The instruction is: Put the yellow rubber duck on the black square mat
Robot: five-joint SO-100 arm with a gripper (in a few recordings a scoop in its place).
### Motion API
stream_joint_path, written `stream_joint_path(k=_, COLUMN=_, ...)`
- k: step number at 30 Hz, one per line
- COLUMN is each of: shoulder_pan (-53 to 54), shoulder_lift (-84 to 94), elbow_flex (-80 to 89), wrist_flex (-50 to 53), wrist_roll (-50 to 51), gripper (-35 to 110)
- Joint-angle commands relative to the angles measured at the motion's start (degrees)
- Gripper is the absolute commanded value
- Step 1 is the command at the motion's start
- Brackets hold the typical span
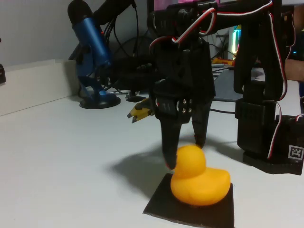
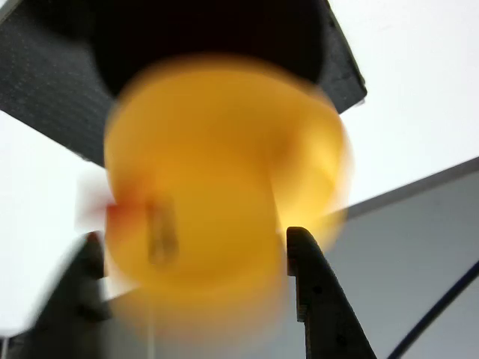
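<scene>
White desk, blue microphone behind, duck on black mat, fingers parted around its head.

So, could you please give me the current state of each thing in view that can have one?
yellow rubber duck: upright, resting on the mat, head between the pincer's fingers.
black square mat: flat on the table, duck on top.
pincer: pointing down, fingers astride the duck's head; whether it grips cannot be told.
blue microphone: upright on its stand.

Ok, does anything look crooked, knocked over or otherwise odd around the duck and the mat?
Nothing stands out. The yellow rubber duck sits upright on the black square mat, with the gripper straddling its head. Only the wrist view is blurred.
</scene>
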State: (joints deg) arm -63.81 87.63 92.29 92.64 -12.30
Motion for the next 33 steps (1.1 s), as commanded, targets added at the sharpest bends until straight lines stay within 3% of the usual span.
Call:
stream_joint_path(k=1, shoulder_pan=-2.1, shoulder_lift=1.1, elbow_flex=0.2, wrist_flex=1.0, wrist_roll=-1.2, gripper=39)
stream_joint_path(k=16, shoulder_pan=-2.5, shoulder_lift=2.3, elbow_flex=0.0, wrist_flex=1.1, wrist_roll=-1.3, gripper=40)
stream_joint_path(k=24, shoulder_pan=-2.1, shoulder_lift=12.0, elbow_flex=0.3, wrist_flex=1.3, wrist_roll=-1.4, gripper=40)
stream_joint_path(k=33, shoulder_pan=-1.8, shoulder_lift=19.2, elbow_flex=-0.6, wrist_flex=8.4, wrist_roll=-1.4, gripper=40)
